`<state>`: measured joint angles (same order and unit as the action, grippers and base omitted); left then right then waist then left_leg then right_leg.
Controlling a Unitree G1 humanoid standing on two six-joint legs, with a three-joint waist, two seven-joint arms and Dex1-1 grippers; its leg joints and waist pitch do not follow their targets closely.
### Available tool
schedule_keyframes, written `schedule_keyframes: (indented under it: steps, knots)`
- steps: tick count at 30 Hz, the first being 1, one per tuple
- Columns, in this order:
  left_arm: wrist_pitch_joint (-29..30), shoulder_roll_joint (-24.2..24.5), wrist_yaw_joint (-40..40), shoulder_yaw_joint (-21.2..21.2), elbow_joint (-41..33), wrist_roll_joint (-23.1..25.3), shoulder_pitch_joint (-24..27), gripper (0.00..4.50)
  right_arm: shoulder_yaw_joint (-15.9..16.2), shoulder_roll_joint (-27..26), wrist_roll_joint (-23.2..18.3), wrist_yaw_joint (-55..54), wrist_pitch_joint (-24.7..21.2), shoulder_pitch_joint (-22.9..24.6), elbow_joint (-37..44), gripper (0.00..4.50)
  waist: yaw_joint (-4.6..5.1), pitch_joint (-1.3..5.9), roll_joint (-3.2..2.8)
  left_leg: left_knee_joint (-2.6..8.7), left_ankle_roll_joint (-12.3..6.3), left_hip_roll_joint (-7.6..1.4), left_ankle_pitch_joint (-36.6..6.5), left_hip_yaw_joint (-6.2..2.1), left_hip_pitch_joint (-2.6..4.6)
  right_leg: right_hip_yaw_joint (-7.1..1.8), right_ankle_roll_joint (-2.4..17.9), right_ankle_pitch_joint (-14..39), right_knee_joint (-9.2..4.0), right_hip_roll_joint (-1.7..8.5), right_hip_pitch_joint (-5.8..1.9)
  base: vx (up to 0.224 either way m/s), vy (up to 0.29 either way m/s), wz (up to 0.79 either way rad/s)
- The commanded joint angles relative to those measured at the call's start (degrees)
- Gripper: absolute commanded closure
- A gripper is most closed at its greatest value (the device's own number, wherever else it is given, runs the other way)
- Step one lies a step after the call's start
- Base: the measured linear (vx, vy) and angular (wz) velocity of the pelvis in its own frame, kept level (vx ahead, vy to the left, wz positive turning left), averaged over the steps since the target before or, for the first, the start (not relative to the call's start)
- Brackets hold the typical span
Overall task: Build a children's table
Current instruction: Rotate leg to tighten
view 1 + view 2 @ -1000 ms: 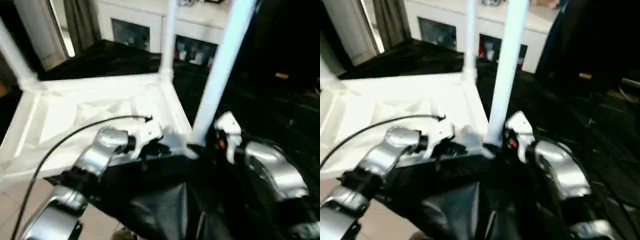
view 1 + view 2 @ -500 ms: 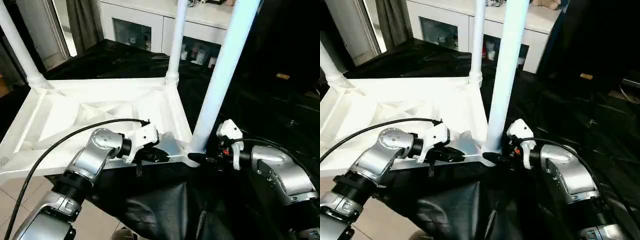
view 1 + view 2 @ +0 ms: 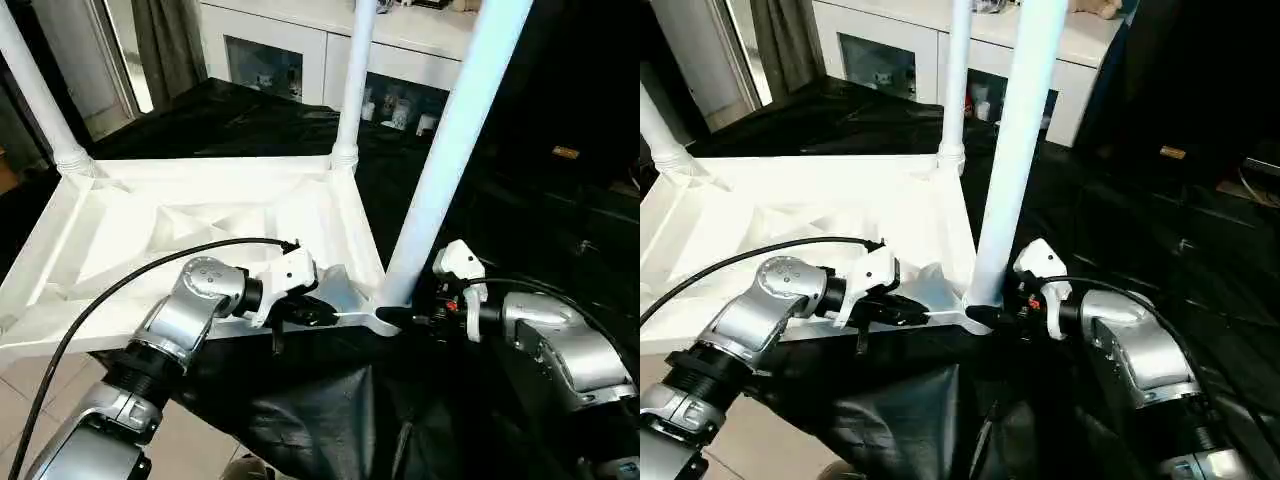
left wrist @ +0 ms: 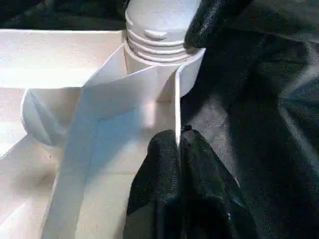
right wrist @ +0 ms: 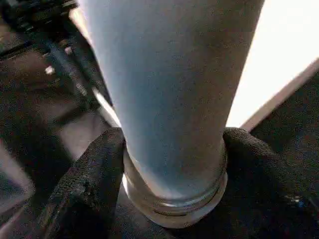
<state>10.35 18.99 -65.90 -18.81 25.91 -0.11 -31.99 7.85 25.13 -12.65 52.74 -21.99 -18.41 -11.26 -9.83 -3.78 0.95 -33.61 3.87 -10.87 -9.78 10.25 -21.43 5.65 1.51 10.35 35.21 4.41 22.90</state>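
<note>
The white plastic tabletop [image 3: 200, 225] lies upside down on a black sheet [image 3: 300, 400], ribbed underside facing up, with the robot standing at its near edge. Three white tubular legs stand upright in corner sockets: one at the far left corner [image 3: 35, 90], one at the far right corner [image 3: 352, 85], and one at the near right corner [image 3: 455, 130], rising out of the top of the head views. The left gripper [image 4: 178, 144] is clamped on the thin upright rim wall of the tabletop close to the near right corner socket [image 4: 159, 55], its two black fingers [image 4: 154, 169] pressed together with the wall between their tips. The right gripper [image 5: 172, 149] grips the near right leg at its flared base, just above the ribbed collar, with one black finger [image 5: 94, 174] against each side of the tube; the jaws stand at the width of the leg. A black cable [image 3: 120, 285] arcs over the left forearm [image 3: 190, 315]. Beyond the tabletop stands a white glass-door cabinet [image 3: 300, 55] against the far wall.
</note>
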Motion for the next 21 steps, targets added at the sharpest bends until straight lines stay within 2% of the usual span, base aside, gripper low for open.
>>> schedule_keyframes:
  steps: [1,3,4,5,6,7,8,9,11,13,14,15,16,19,21]
  knots:
    - [0.2,-2.7,5.1,2.3,0.8,-0.2,-2.4,4.5,-0.2,-1.9,2.0,-5.7,-2.7,-0.7,-2.5,1.8,0.09,4.16,0.39,3.76,-2.1,-2.78,-10.2,-1.09,0.71,-3.48,9.7,13.8,-4.51,5.26,-2.87,0.0,0.0,0.0]
    - [0.7,-5.1,12.1,3.6,5.2,1.5,-4.8,4.5,-1.5,-6.0,3.4,-13.6,-4.7,-1.8,-5.5,1.8,0.3,4.12,0.3,3.89,-0.71,-2.6,-12.0,-1.15,1.04,-3.35,8.7,18.1,-5.09,5.29,-2.66,0.0,0.0,0.0]
    - [1.1,-6.4,16.6,4.1,8.0,2.7,-6.3,4.5,-2.6,-8.7,4.0,-18.7,-5.2,-2.4,-7.2,1.8,0.26,4.18,0.28,3.95,-0.31,-2.73,-12.2,-1.31,1.02,-3.35,8.3,18.7,-5.06,5.5,-2.83,0.0,0.0,0.0]
    - [1.1,-6.4,16.6,4.1,8.0,2.7,-6.3,4.5,-2.6,-8.7,4.0,-18.7,-5.2,-2.4,-7.2,1.81,0.25,4.18,0.21,4.08,0.28,-2.74,-12.6,-1.32,1.13,-3.38,7.7,19.4,-5.2,5.47,-2.64,0.0,0.0,0.0]
    - [1.8,-7.8,20.0,4.5,10.4,3.2,-7.7,4.5,-4.0,-11.7,4.3,-23.9,-5.1,-3.0,-8.7,1.81,0.29,4.19,0.31,4.09,0.38,-2.79,-13.0,-1.39,1.15,-3.41,7.5,19.5,-5.24,5.54,-2.7,0.0,0.0,0.0]
    - [2.1,-9.9,24.4,4.8,13.8,3.9,-9.7,4.5,-6.0,-16.0,4.1,-30.6,-3.7,-4.0,-11.1,1.81,0.36,4.2,0.16,4.14,0.61,-2.82,-12.7,-1.25,1.19,-3.57,7.5,18.7,-5.24,5.49,-2.48,0.0,0.0,0.0]
    - [2.3,-11.2,26.9,4.9,15.6,4.2,-10.9,4.5,-7.1,-18.5,3.8,-34.4,-2.7,-4.6,-12.4,1.81,0.53,4.16,0.11,4.16,1.57,-2.61,-14.1,-1.42,1.35,-3.47,7.2,20.5,-5.38,5.59,-2.41,0.0,0.0,0.0]
    - [2.3,-11.2,26.9,4.9,15.6,4.2,-10.9,4.5,-7.1,-18.5,3.8,-34.4,-2.7,-4.6,-12.4,1.81,0.4,4.3,0.2,4.22,1.54,-2.6,-13.9,-1.49,1.26,-3.39,6.6,21.4,-5.55,5.83,-2.72,0.0,0.0,0.0]
    - [2.1,-12.4,29.0,4.7,17.4,4.6,-11.9,4.5,-7.6,-20.5,3.8,-37.3,-1.2,-5.1,-13.6,1.81,0.23,4.23,-0.02,4.25,1.3,-2.8,-14.0,-1.42,1.48,-3.6,6.5,20.2,-5.61,5.8,-2.38,0.0,0.0,0.0]
    - [0.9,-14.4,30.9,3.9,20.0,5.3,-13.5,4.5,-5.9,-22.1,5.9,-39.2,1.9,-6.0,-15.0,1.81,0.2,4.28,-0.18,4.38,1.41,-2.77,-14.4,-1.42,1.51,-3.56,6.3,19.2,-5.58,5.58,-2.46,0.0,0.0,0.0]
    - [0.3,-15.1,31.2,3.9,20.9,5.5,-14.0,4.5,-6.0,-22.6,6.3,-39.9,2.5,-6.4,-15.3,1.81,0.2,4.27,-0.22,4.34,1.44,-2.71,-14.5,-1.31,1.57,-3.64,6.4,18.3,-5.63,5.57,-2.34,0.0,0.0,0.0]
    - [0.0,-15.3,31.2,3.8,21.2,5.7,-14.2,4.5,-6.3,-22.8,6.2,-39.9,2.8,-6.6,-15.4,1.81,0.22,4.25,-0.18,4.48,1.34,-2.76,-14.7,-1.47,1.36,-3.59,6.6,17.8,-5.45,5.6,-2.72,0.0,0.0,0.0]
    - [-0.8,-15.6,31.1,3.8,22.0,5.8,-14.6,4.5,-6.8,-23.1,5.9,-39.6,3.4,-6.9,-15.3,1.81,0.21,4.25,-0.3,4.51,1.2,-2.78,-14.8,-1.49,1.3,-3.59,6.5,17.8,-5.47,5.63,-2.75,0.0,0.0,0.0]
    - [-1.9,-15.7,30.5,3.6,22.9,5.9,-14.7,4.5,-7.4,-23.4,5.7,-39.1,4.4,-7.2,-15.1,1.81,0.12,4.26,-0.17,4.46,0.85,-2.77,-15.3,-1.38,1.56,-3.68,6.5,18.0,-5.6,5.68,-2.62,0.0,0.0,0.0]
    - [-2.5,-15.5,29.7,3.5,23.1,5.8,-14.6,4.5,-7.9,-23.5,5.8,-39.3,5.1,-7.4,-15.1,1.25,0.1,4.3,-0.13,4.51,0.63,-2.81,-14.5,-1.46,1.28,-3.64,6.5,17.7,-5.45,5.74,-2.86,0.0,0.0,0.0]
